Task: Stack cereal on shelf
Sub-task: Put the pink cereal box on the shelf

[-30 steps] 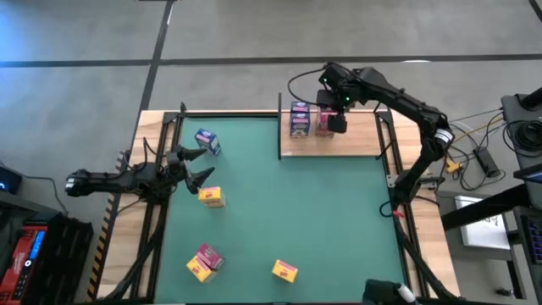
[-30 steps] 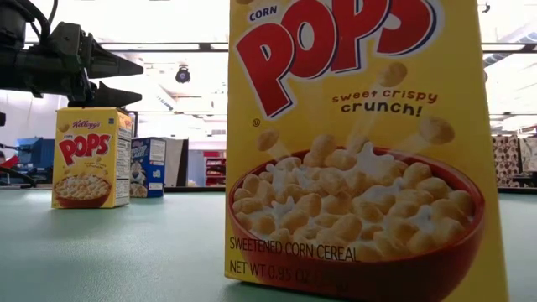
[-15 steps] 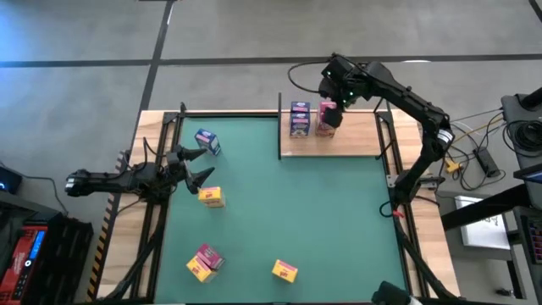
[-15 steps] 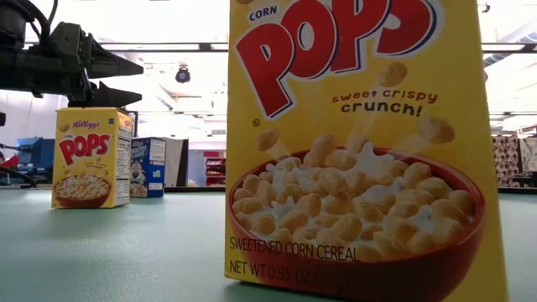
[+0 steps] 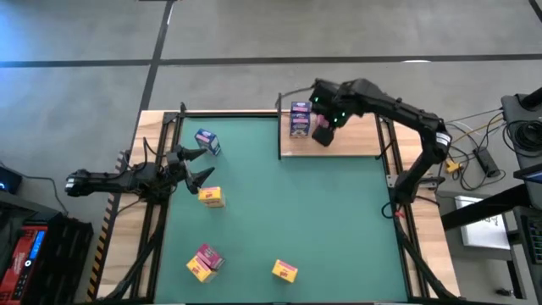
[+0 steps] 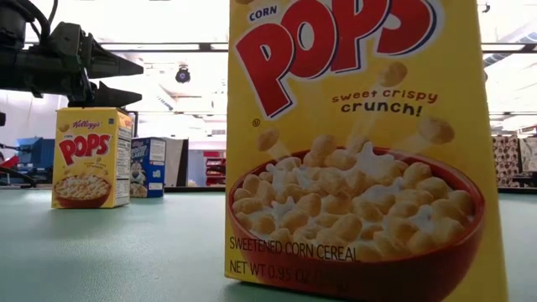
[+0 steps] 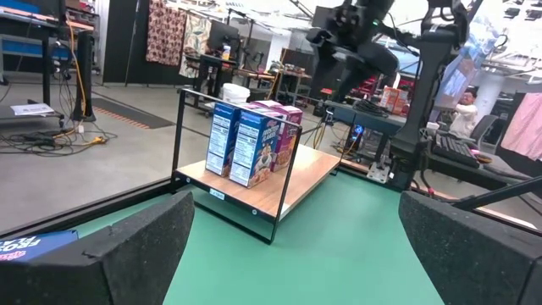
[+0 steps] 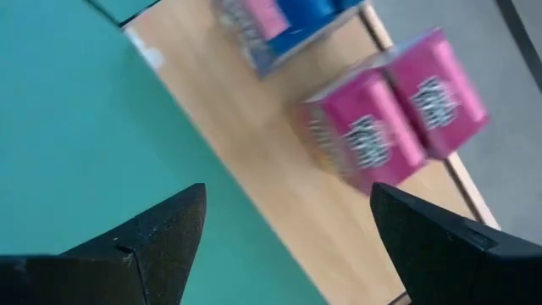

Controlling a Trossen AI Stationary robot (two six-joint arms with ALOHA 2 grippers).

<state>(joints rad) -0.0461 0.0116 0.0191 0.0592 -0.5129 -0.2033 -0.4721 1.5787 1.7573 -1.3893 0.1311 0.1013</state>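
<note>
High: green matte surface; wood shelf holds blue boxes. Right pincer above it.
Low: yellow carton close up.
Left wrist: left pincer apart, empty.
Right wrist: fingers apart; pink boxes upright on shelf.

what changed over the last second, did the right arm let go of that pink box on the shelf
Yes. The right gripper, which was over the pink boxes a second ago, has swung clear toward the mat and is open and empty; the pink boxes stand on the shelf beside the blue boxes. The left gripper and the boxes on the mat have not moved.
</note>
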